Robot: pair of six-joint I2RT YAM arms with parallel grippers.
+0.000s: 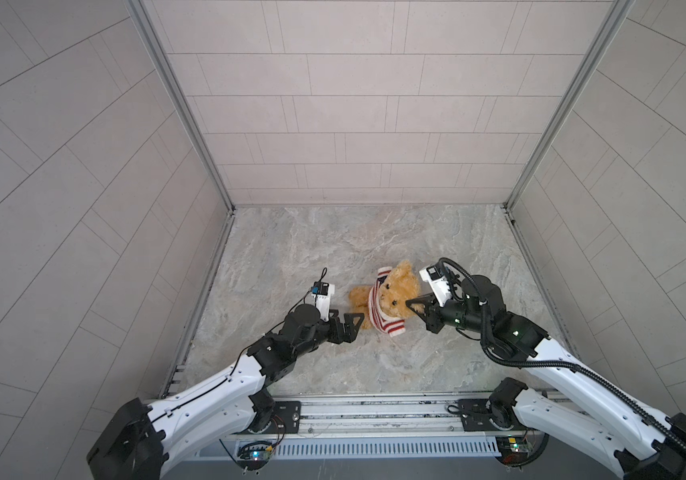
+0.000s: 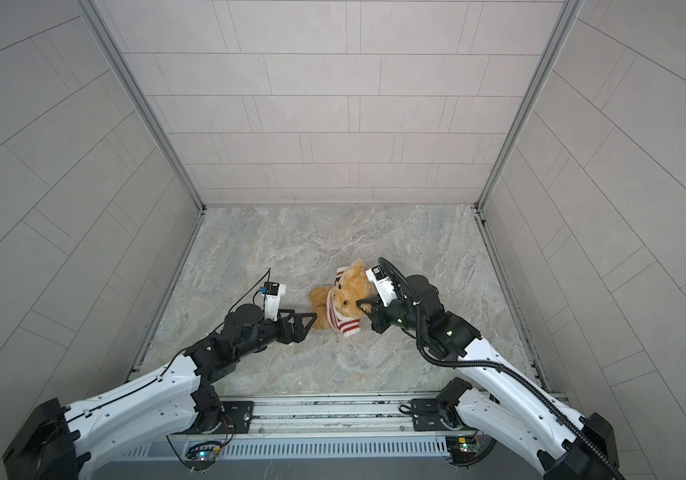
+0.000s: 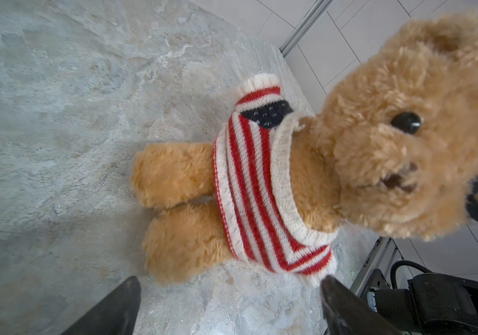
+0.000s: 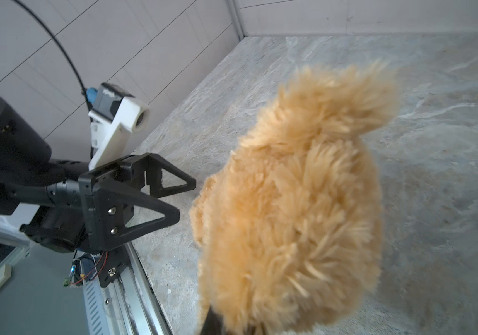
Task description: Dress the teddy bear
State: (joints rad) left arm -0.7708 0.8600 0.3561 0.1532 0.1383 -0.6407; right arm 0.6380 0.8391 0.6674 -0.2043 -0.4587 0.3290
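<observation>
Two sets of fingers close on the toy from either side. Toward the left edge of the worktop (image 1: 291, 249), the left fingers (image 3: 339, 304) stand spread wide and empty, their tips just beside the bear's legs and the nearer cuff of the sweater (image 3: 249, 185). Whether one tip brushes that cuff I cannot tell.

The teddy bear (image 1: 399, 286) lies about the middle of the worktop, legs pointing to the left edge and head tipped up off the surface. The red-and-white knit is over the head and bunched in a band around the chest. One sleeve (image 3: 261, 87) pokes out on the far side and the other (image 3: 316, 261) on the near side. Both look flat and empty to me, and no paws show.

On the right, the right fingers (image 1: 422, 302) are pinched tight on the fur at the side of the head, by the ear, and hold the head up.

I'd say the job now is to seat the sweater properly. The left fingers should bite only the knitted hem, not the plush beneath, and draw it along the body toward the legs while the right side braces. A slow pull seems wise, since that hold on a tuft of fur looks easy to lose. The arms likely need feeding into the sleeves too.
</observation>
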